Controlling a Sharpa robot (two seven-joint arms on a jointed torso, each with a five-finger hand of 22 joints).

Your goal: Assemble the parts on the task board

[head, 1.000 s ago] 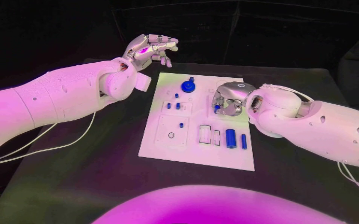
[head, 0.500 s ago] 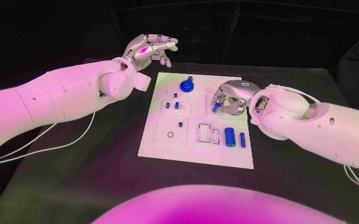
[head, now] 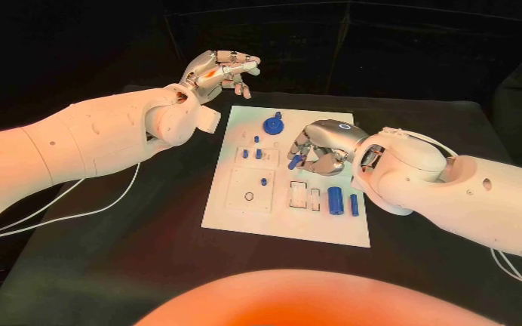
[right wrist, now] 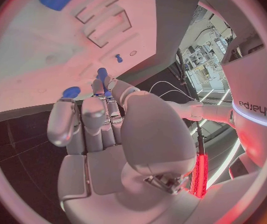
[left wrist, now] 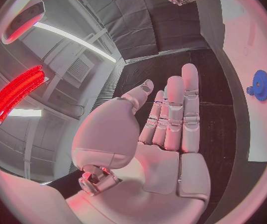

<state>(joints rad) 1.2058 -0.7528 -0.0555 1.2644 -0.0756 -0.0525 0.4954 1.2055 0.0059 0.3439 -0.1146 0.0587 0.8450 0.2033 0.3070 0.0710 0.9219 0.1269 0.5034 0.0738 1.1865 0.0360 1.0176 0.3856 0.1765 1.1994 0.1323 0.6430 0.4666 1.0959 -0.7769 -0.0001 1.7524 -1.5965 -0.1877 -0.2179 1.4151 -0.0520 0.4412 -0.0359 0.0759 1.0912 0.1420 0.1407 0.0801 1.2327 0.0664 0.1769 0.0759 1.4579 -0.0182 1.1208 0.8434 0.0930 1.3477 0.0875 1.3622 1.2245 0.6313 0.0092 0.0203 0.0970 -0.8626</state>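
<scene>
The white task board (head: 285, 224) lies mid-table. My right hand (head: 321, 148) hovers over its middle and pinches a small blue peg (head: 293, 161); the right wrist view has that peg (right wrist: 101, 74) sticking out past the fingertips above the board (right wrist: 34, 50). A blue gear (head: 272, 124) stands at the board's far edge. A thick blue cylinder (head: 335, 200) and a thin blue pin (head: 354, 204) lie near the right edge, beside two rectangular slots (head: 305, 195). Small blue pegs (head: 253, 153) stand on the left half. My left hand (head: 218, 69) is raised beyond the board's far-left corner, its fingers (left wrist: 173, 114) extended, holding nothing.
The black table (head: 120, 250) surrounds the board, with bare room to its left and in front. A white cable (head: 76, 209) trails from my left arm across the table's left side. A dark curtain backs the table.
My right hand has carried the blue peg leftward over the board, from near the right side toward the middle. The left hand has stayed where it was.
</scene>
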